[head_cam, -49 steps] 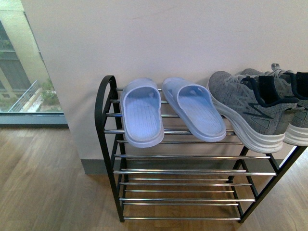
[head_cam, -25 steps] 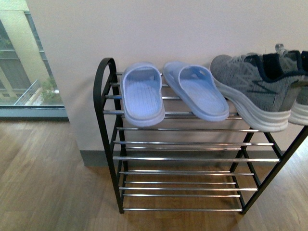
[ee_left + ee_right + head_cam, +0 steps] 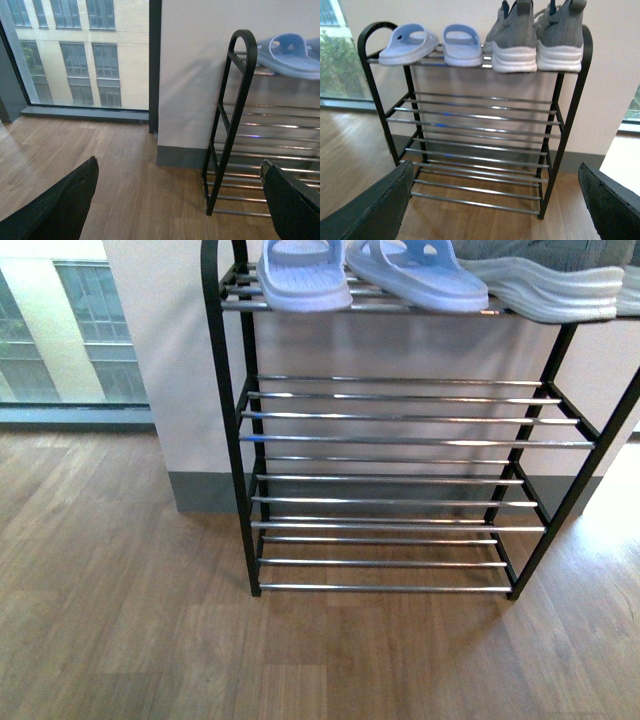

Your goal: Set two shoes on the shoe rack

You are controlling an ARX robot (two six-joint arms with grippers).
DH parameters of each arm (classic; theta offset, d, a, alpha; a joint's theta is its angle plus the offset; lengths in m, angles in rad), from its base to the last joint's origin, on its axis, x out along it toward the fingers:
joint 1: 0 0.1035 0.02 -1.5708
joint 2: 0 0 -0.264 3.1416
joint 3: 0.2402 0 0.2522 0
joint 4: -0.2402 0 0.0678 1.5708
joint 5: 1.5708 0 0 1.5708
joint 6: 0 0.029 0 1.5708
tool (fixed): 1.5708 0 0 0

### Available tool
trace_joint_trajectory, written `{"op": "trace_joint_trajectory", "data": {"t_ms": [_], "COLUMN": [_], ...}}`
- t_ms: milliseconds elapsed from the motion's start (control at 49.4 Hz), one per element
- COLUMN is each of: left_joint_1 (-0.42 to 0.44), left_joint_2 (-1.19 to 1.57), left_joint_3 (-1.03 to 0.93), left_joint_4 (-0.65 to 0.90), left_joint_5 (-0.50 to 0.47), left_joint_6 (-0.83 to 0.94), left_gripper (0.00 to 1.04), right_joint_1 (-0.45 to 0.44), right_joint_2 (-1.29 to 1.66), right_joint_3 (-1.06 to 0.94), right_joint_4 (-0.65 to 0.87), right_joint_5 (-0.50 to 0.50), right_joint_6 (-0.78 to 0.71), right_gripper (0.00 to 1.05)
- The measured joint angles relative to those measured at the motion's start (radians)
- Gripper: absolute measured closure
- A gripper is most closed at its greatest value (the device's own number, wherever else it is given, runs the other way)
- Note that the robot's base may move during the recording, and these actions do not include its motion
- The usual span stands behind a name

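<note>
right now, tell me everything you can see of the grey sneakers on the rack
The two grey sneakers are knit uppers on thick white ribbed soles, with dark collars. They stand upright, side by side, heels outward, on the top tier of the shoe rack, at its right end beside a pair of pale blue slippers. Only the silver shelf bars touch them from below. In the front view just the soles and the lower part of the uppers show.

One tall black-framed shoe rack with silver bars (image 3: 480,125), seemingly four tiers; two grey knit sneakers (image 3: 512,37); two pale blue rubber slides (image 3: 410,45).
</note>
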Motion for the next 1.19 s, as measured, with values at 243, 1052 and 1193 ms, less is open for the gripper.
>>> {"op": "trace_joint_trajectory", "data": {"t_ms": [243, 1052, 1193], "left_joint_1": [0.000, 0.000, 0.000], "left_joint_2": [0.000, 0.000, 0.000], "left_joint_3": [0.000, 0.000, 0.000], "left_joint_4": [0.000, 0.000, 0.000], "left_joint_5": [0.000, 0.000, 0.000], "left_joint_6": [0.000, 0.000, 0.000], "left_gripper": [0.09, 0.09, 0.09], "right_joint_1": [0.000, 0.000, 0.000], "right_joint_2": [-0.001, -0.001, 0.000], "right_joint_3": [0.000, 0.000, 0.000], "right_joint_4": [0.000, 0.000, 0.000], "right_joint_5": [0.001, 0.003, 0.000], "right_joint_6": [0.000, 0.000, 0.000], "right_gripper": [0.09, 0.09, 0.09]}}
